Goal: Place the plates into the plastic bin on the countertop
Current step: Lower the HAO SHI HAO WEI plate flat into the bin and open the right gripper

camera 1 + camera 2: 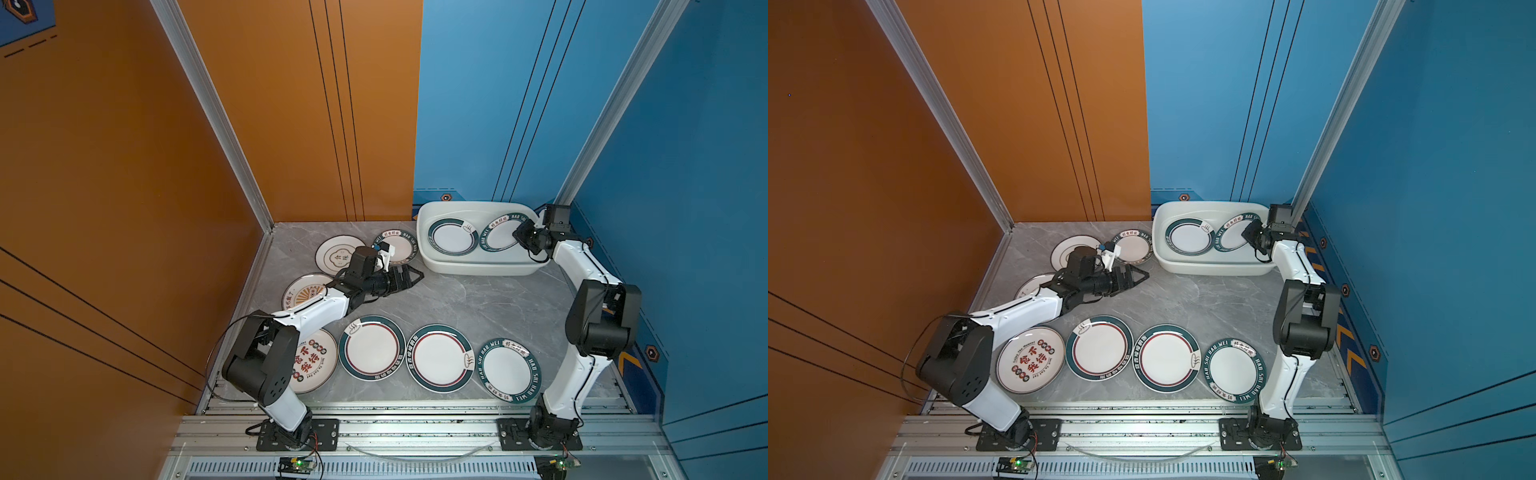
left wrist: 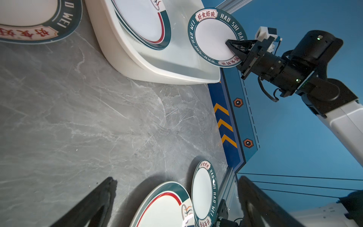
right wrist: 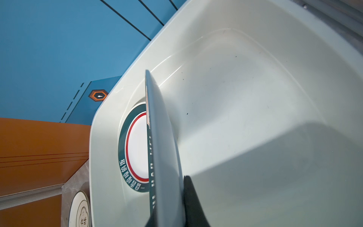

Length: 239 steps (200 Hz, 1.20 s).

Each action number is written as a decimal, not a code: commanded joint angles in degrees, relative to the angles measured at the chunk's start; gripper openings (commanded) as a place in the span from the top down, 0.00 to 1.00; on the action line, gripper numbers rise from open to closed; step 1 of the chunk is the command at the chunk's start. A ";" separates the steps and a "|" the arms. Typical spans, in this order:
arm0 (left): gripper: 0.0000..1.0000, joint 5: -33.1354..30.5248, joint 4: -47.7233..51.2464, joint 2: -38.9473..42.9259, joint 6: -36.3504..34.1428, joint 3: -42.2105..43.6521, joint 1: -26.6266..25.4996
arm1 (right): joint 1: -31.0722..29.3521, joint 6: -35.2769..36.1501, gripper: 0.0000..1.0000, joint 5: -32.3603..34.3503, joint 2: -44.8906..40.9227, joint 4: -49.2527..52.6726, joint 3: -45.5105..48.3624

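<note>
Right tool (image 1: 517, 233) is clamped on the rim of a lettered plate (image 2: 212, 37), holding it tilted over the right half of the bin (image 1: 478, 268). From the right wrist view the plate shows edge-on, inside the bin's walls. Whether its low edge touches the floor, I cannot tell. Beside it, flat in the bin's left half, lies a red-lined plate (image 1: 453, 237). The held plate's green rim reads "HAO SHI HAO WEI", with a red label, 好食好味, clear in the left wrist view.

Left tool (image 1: 409, 277) has its jaws wide apart with nothing between them. It sits well above bare worktop (image 1: 478, 303), near the bin's front left corner. Just behind it lies a second lettered plate (image 1: 399, 245), same "HAO SHI" rim. Further left are a quatrefoil plate (image 1: 334, 257) and a sunburst plate (image 1: 301, 291), partly under the arm.

Along the worktop's front runs a row: a cream plate (image 1: 1030, 361) with big red Chinese characters, a second red-lined plate (image 1: 372, 349), a third red-lined plate (image 1: 440, 357) and a third lettered plate (image 1: 509, 370), "HAO SHI HAO WEI" again.
</note>
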<state>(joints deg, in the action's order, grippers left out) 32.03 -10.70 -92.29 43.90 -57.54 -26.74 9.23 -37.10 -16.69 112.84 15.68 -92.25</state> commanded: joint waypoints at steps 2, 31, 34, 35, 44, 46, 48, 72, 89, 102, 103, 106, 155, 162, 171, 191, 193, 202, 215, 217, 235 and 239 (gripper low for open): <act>0.02 1.37 2.16 2.63 -3.37 0.65 0.46 | 0.82 -1.07 1.00 1.88 3.49 1.50 -4.14; 0.02 1.37 4.22 3.85 -5.20 0.66 0.64 | 1.77 -2.96 1.00 0.36 8.49 0.09 -5.68; 0.02 1.37 4.27 3.88 -5.29 0.73 0.64 | 1.83 -3.17 1.00 0.20 8.86 -0.19 -5.71; 0.02 1.37 4.32 3.96 -5.35 0.74 0.64 | 1.88 -3.25 1.00 0.18 8.92 -0.29 -5.73; 0.02 1.28 4.46 4.25 -5.49 0.93 0.78 | 2.14 -3.75 1.00 0.08 9.75 -0.80 -5.78; 0.02 1.28 4.46 4.30 -5.49 1.00 0.78 | 2.25 -3.83 1.00 0.08 9.92 -0.86 -5.76; 0.02 1.28 4.46 4.35 -5.56 1.08 0.81 | 2.31 -3.89 1.00 0.08 10.12 -0.90 -5.77; 0.02 1.37 4.66 4.46 -5.62 1.55 1.06 | 3.04 -4.71 1.00 -0.53 12.14 -1.43 -6.09; 0.02 1.37 4.72 4.45 -5.59 1.74 1.14 | 3.46 -5.00 1.00 -1.10 13.45 -1.52 -6.44; 0.02 1.37 4.81 4.43 -5.67 1.79 1.17 | 3.73 -5.29 1.00 -1.49 14.28 -1.44 -6.32; 0.02 1.37 4.85 4.41 -5.67 1.80 1.17 | 3.75 -5.32 1.00 -1.50 14.35 -1.40 -6.48; 0.02 1.37 4.89 4.40 -5.63 1.74 1.17 | 3.77 -5.31 1.00 -1.58 14.54 -1.36 -6.54; 0.02 1.19 5.07 3.82 -5.33 1.04 1.28 | 4.79 -5.97 0.71 -2.73 16.88 0.32 -7.34; 0.02 1.19 5.14 3.65 -5.39 0.88 1.25 | 4.90 -5.84 0.69 -2.74 17.10 0.85 -7.59; 0.02 1.20 5.18 3.48 -5.33 0.72 1.17 | 5.06 -5.68 0.67 -2.62 17.20 1.58 -8.01; 0.02 1.19 5.25 3.09 -5.32 0.50 1.08 | 5.35 -5.34 0.64 -1.81 17.21 3.04 -8.68; 0.02 1.19 5.25 3.00 -5.29 0.45 1.08 | 5.35 -5.35 0.64 -1.71 17.17 3.35 -8.77; 0.02 1.19 5.25 2.86 -5.24 0.41 0.99 | 5.44 -4.94 0.63 -1.05 17.18 4.46 -9.31; 0.02 1.09 5.25 2.64 -5.22 0.24 0.83 | 5.44 -3.93 0.61 0.36 16.93 6.38 -10.32; 0.02 1.08 5.25 2.64 -5.23 0.24 0.82 | 5.40 -3.72 0.61 0.65 16.92 6.80 -10.37; 0.02 1.15 5.36 2.23 -5.18 -0.03 0.64 | 5.25 -2.31 0.60 2.43 16.39 8.98 -12.78; 0.02 1.19 5.34 2.14 -5.17 -0.16 0.64 | 5.19 -2.09 0.60 2.88 16.20 9.42 -13.09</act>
<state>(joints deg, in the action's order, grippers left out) 32.23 -6.17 -89.17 39.88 -56.49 -25.89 14.15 -41.76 -17.63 130.21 20.01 -101.86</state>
